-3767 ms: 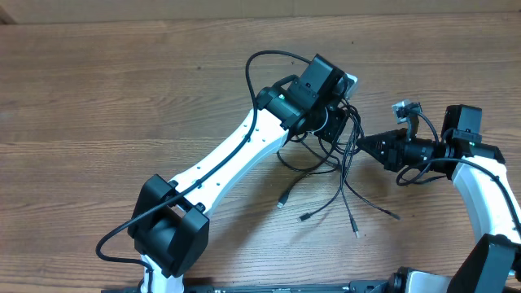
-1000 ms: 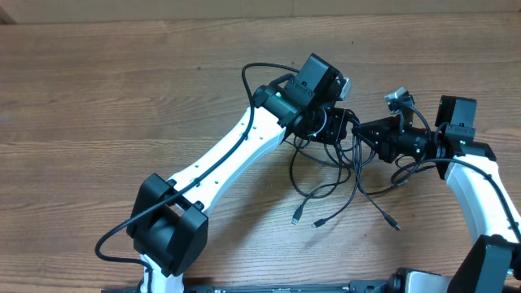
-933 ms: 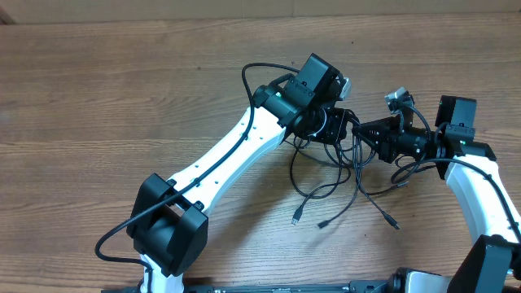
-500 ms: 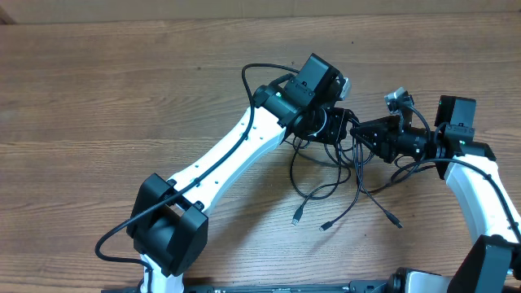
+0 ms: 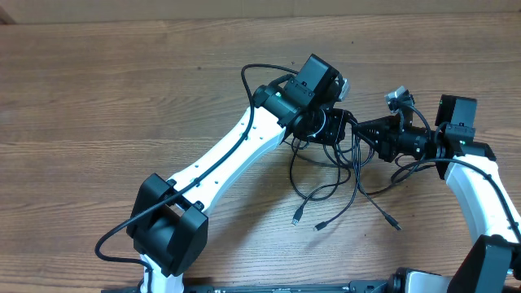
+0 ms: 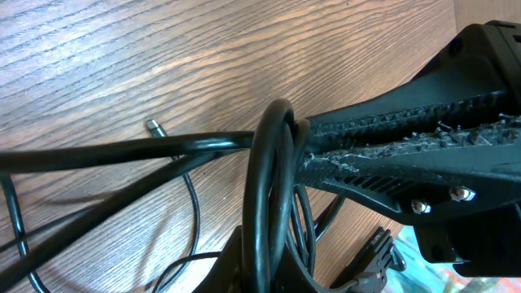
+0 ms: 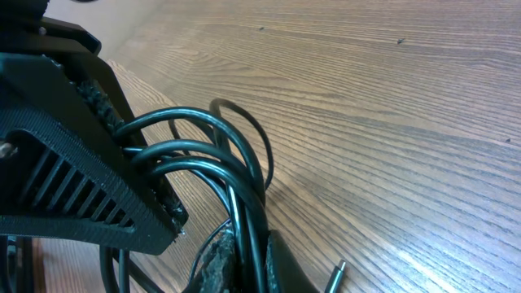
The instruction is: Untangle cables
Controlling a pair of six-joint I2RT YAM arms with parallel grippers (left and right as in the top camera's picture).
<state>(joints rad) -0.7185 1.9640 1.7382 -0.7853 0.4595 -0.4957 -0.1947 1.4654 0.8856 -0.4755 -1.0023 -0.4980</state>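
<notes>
The cables lie on the table toward its right edge, about midway between the far and near edges. Their upper part is a tight bunch held off the wood between the two grippers. The left gripper is clamped on the loops, and in its wrist view the ridged fingers press together on the black strands. The right gripper, just beside it, is closed on the same bunch, with several strands running between its fingers. Loose ends trail toward the near edge, ending in three plugs lying apart on the wood.
</notes>
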